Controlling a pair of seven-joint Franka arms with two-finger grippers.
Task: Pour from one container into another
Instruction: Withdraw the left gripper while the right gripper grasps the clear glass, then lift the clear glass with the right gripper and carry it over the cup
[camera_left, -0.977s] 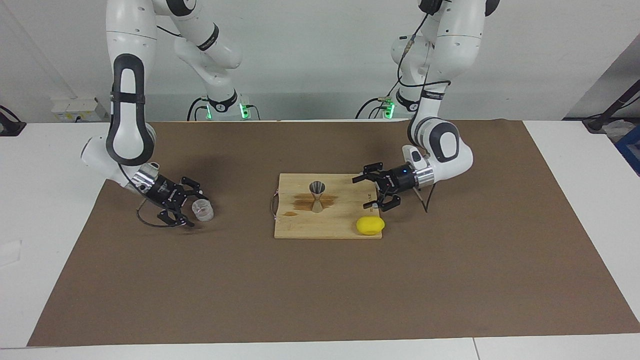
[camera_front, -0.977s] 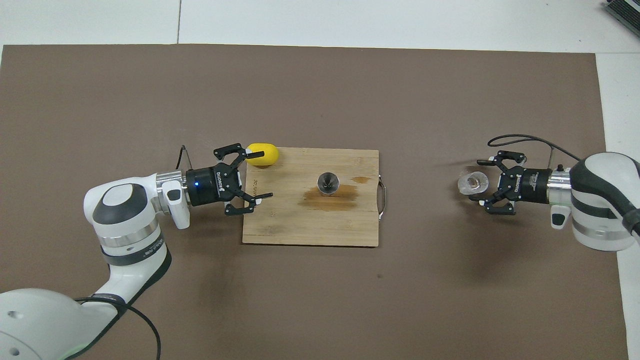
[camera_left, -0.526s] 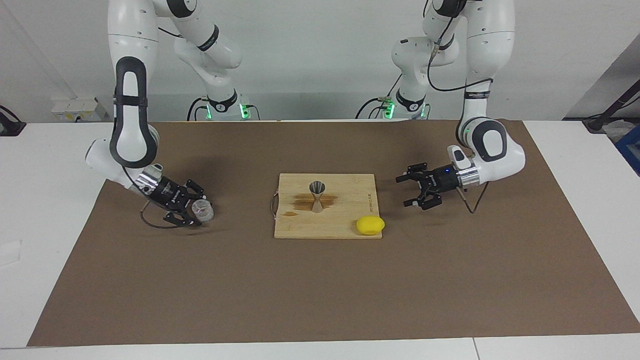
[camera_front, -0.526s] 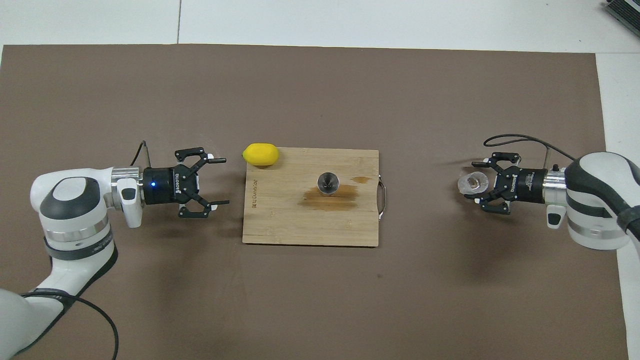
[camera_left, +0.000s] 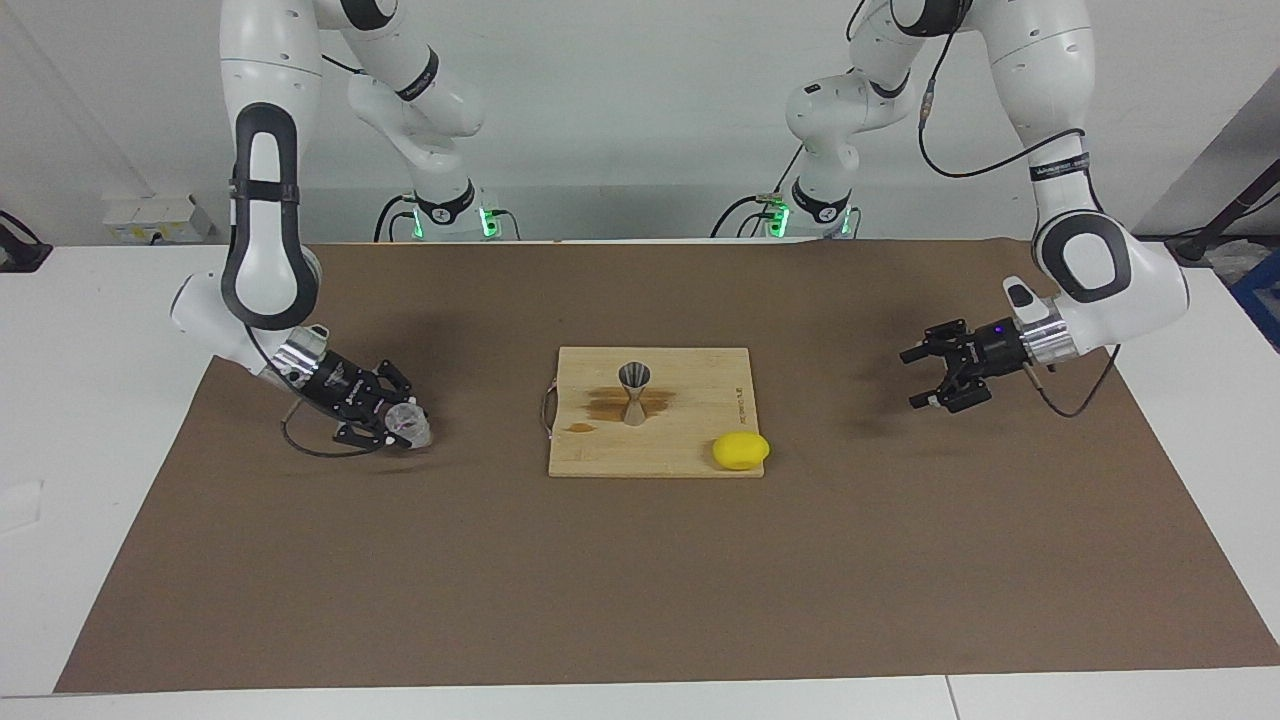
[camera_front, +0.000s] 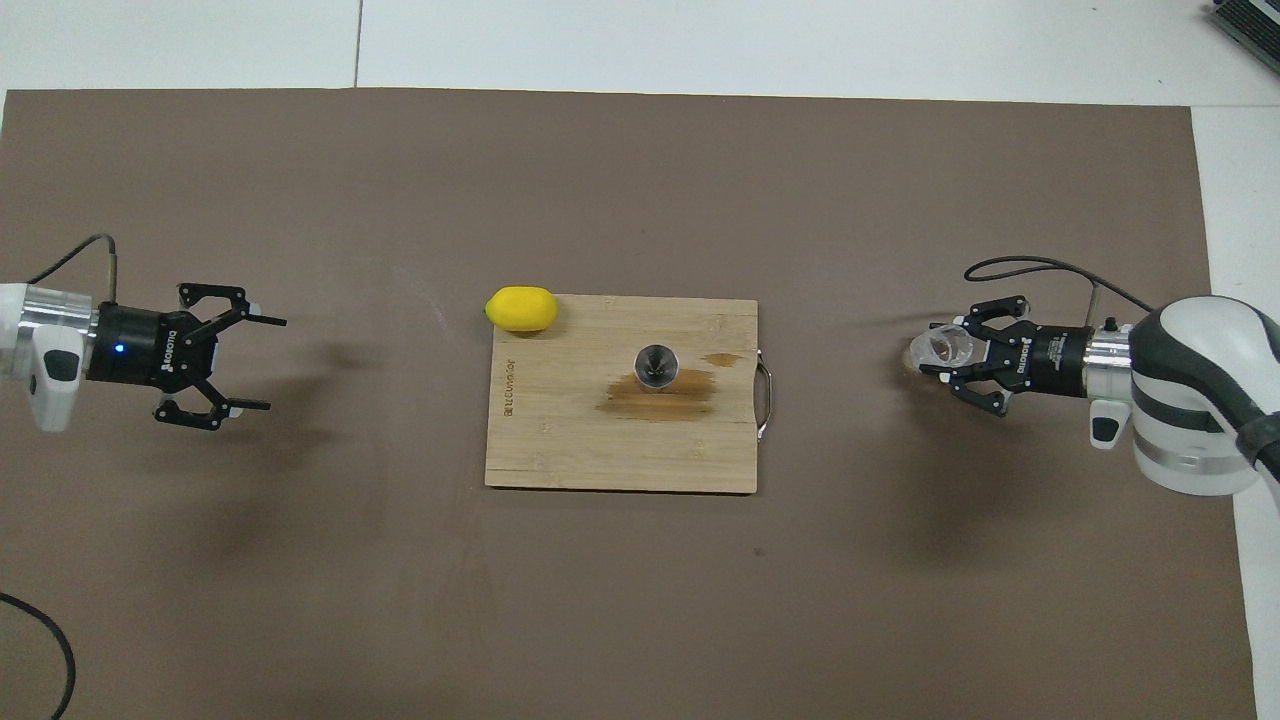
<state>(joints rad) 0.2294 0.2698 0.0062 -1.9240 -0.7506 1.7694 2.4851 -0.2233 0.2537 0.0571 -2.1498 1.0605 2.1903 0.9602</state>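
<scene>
The clear glass cup (camera_left: 410, 424) sits tilted at the mat, toward the right arm's end of the table, between the fingers of my right gripper (camera_left: 398, 430), which is shut on it. The overhead view shows the cup (camera_front: 944, 345) in the right gripper (camera_front: 938, 352) too. The grey metal jigger (camera_left: 634, 392) stands upright on the wooden cutting board (camera_left: 700, 385), and also shows in the overhead view (camera_front: 656, 364). My left gripper (camera_left: 911, 380) is open and empty, low over the mat toward the left arm's end; the overhead view shows it as well (camera_front: 272, 364).
A yellow lemon (camera_left: 741, 450) lies at the board's corner farther from the robots, toward the left arm's end. A brown wet stain (camera_front: 660, 392) marks the board (camera_front: 600, 450) around the jigger. A brown mat (camera_left: 640, 580) covers the table.
My left gripper has drawn back from the board's edge near the lemon toward its own end of the table. My right gripper has closed on the glass cup, which now tilts.
</scene>
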